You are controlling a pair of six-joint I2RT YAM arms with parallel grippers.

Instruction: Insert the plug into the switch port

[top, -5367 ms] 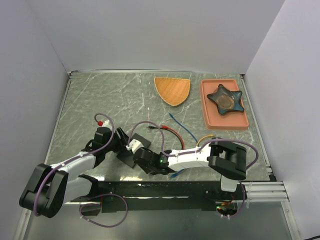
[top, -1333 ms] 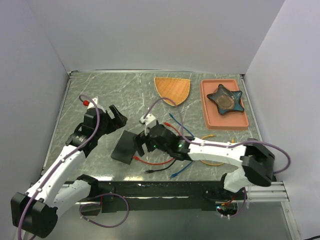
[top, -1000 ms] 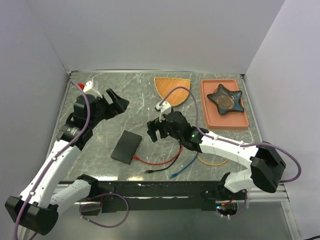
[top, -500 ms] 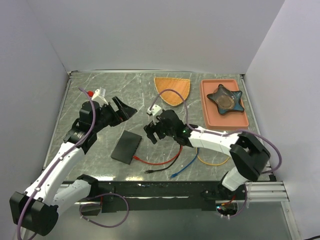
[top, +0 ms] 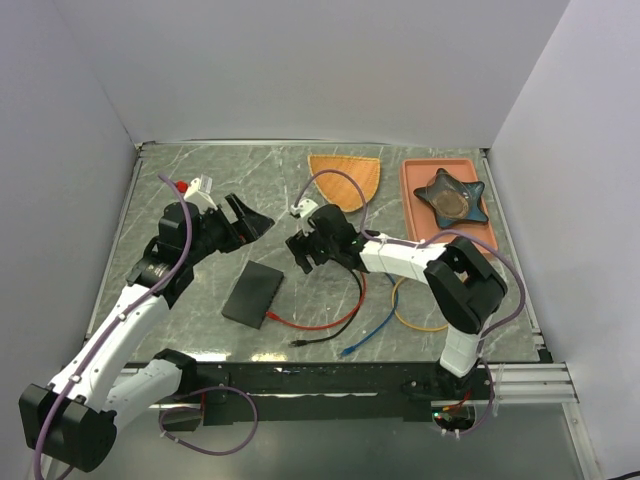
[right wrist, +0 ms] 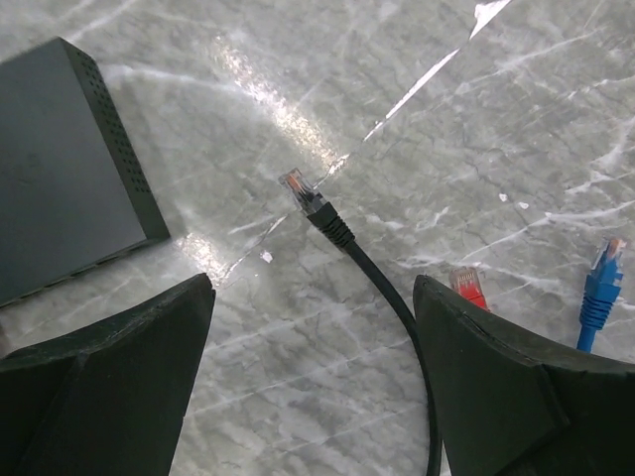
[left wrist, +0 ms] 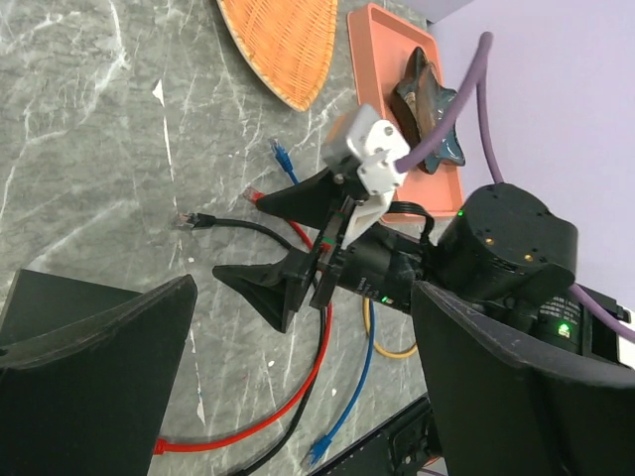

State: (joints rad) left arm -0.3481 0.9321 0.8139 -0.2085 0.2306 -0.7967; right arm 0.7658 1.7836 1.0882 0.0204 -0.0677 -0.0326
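**Task items.** The black box lies flat on the counter, left of centre and between the two arms. The right wrist view shows one perforated side of the box. The switch port cannot be made out in any view. A black cable's plug, clear-tipped, lies loose on the counter. It is near the box's corner but apart from it, and not inserted.

**Right gripper**. It stands over the counter just right of the box's far end. Its jaws are spread wide and hold nothing. In the wrist view the black plug lies in the space between them, untouched.

**Left gripper**. It is raised beyond the box's far side. Its jaws are spread to full width and are empty.

**Other items.**
- A red cable curves across the counter, and one end reaches the box's near corner. Whether that end is seated cannot be told.
- A red plug and a blue plug lie loose to the right of the black cable.
- A yellow cable lies near the right arm.
- At the far side are a woven orange mat and a salmon tray carrying a dark star-shaped dish.
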